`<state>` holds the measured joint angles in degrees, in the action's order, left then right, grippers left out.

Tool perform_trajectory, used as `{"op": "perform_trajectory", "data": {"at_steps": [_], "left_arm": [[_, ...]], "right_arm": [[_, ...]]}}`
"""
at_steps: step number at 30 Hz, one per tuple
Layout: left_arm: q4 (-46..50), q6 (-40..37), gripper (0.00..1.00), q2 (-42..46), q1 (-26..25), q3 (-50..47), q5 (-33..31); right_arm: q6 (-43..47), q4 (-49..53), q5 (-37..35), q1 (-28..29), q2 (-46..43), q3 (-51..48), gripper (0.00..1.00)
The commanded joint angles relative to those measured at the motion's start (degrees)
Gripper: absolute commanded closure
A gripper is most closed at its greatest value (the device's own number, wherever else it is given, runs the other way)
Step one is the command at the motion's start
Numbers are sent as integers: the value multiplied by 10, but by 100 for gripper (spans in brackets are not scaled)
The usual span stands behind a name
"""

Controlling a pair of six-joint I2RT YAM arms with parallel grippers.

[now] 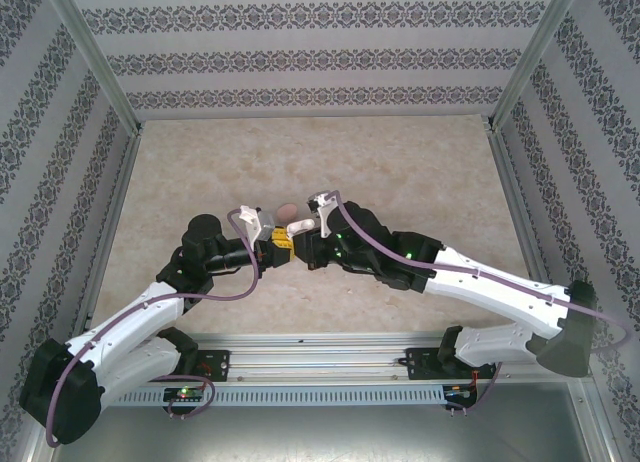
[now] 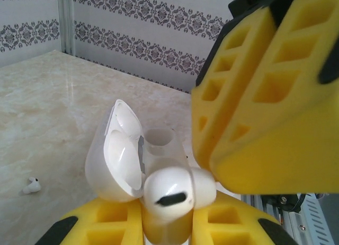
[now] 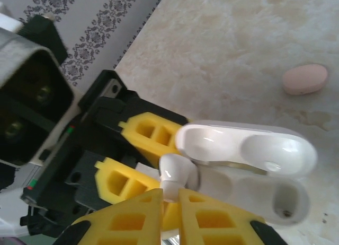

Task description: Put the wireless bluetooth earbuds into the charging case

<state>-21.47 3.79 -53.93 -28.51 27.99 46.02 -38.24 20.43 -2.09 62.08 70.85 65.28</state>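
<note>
Your left gripper [image 2: 166, 225] clamps the open case [image 2: 119, 152], right gripper [image 3: 169, 208] pinches a white earbud [image 2: 177, 192] at its socket, nothing's seated yet

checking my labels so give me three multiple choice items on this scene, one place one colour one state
1. Where is the pink oval object? A on the table; B on the right arm; C in a bowl.
2. What colour is the charging case held by the left end effector? A black; B white; C blue.
3. The case lid is: A shut; B open; C taken off.
1 A, it lies on the marble table; 2 B, its shell is white; 3 B, the lid tilts back, wells exposed.
</note>
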Motion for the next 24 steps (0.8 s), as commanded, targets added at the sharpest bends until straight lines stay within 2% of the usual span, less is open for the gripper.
{"op": "perform_trajectory", "data": {"at_steps": [1,8,24], "left_arm": [[-26,-17,95,1,-4,-3,8],[-23,-21,95,2,-4,-3,10],[-21,-16,95,8,-4,-5,9]], "right_arm": [[3,9,-17,10,2,27,87],[-6,30,-47,11,-5,35,88],[-1,35,-7,22,21,52,90]]}}
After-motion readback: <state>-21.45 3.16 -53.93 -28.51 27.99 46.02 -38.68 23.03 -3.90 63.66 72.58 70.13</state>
